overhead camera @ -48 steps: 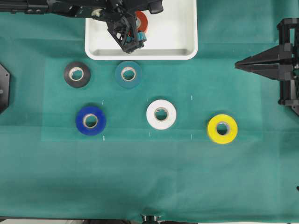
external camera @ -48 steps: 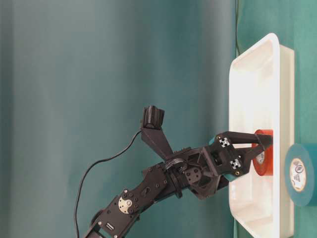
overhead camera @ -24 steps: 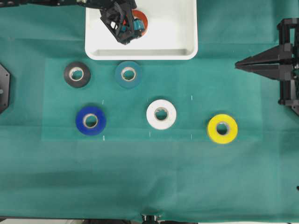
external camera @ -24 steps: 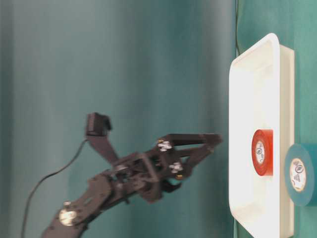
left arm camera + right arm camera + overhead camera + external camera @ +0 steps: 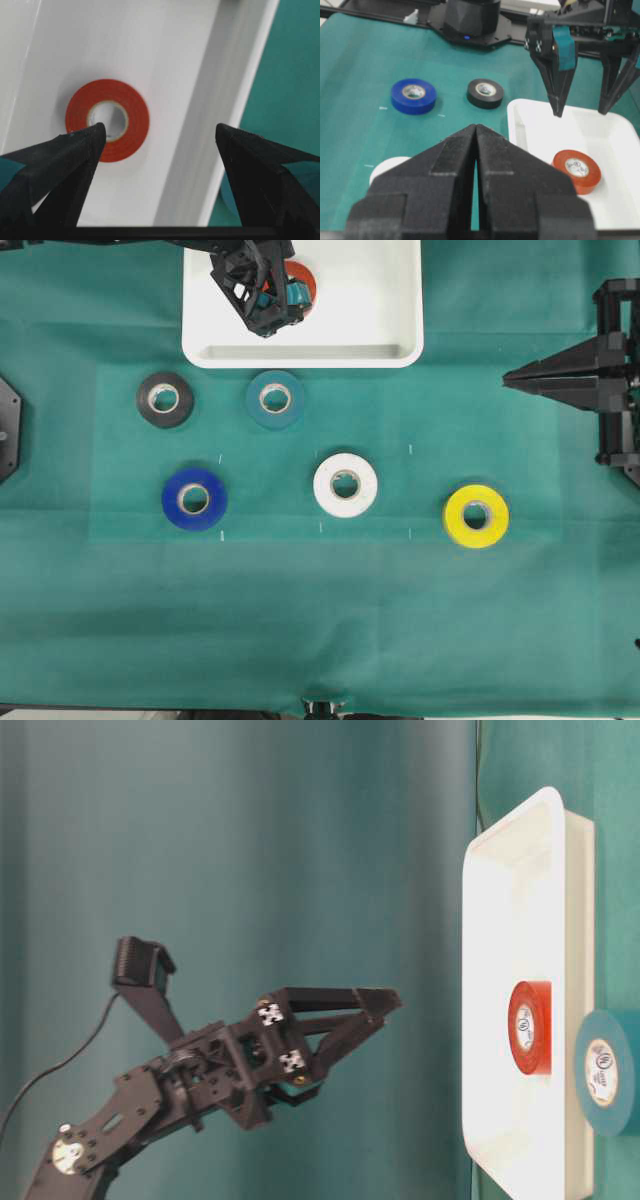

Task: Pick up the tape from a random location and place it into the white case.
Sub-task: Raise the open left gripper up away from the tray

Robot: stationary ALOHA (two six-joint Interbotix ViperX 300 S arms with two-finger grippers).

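A second ago the left end effector [image 5: 385, 1010] was down inside the white case [image 5: 380, 345], its fingers straddling the tape [image 5: 303, 280]. Now it hangs clear above the case with its jaws spread wide and nothing between them. The tape lies flat on the case floor, toward the nine o'clock half in the overhead view, partly hidden there by the arm. The right end effector [image 5: 476, 131] has not moved; it sits at the three o'clock edge of the bench [image 5: 320, 630], its fingers pressed together. A small round mark shows on each roll's core, too small to read. The teal roll [image 5: 274, 398] lies just outside the case's six o'clock rim.
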